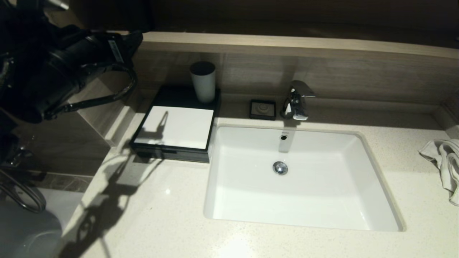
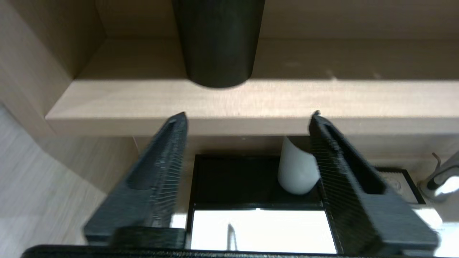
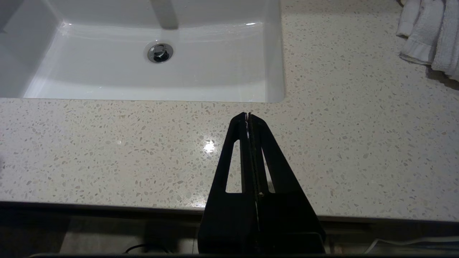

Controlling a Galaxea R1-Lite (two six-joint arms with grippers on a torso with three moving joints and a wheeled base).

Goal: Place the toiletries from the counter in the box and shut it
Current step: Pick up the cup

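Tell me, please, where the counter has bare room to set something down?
The counter is bare in front of the box and left of the basin, also between basin and towel. The back ledge is crowded: cup on the box, soap dish, tap.
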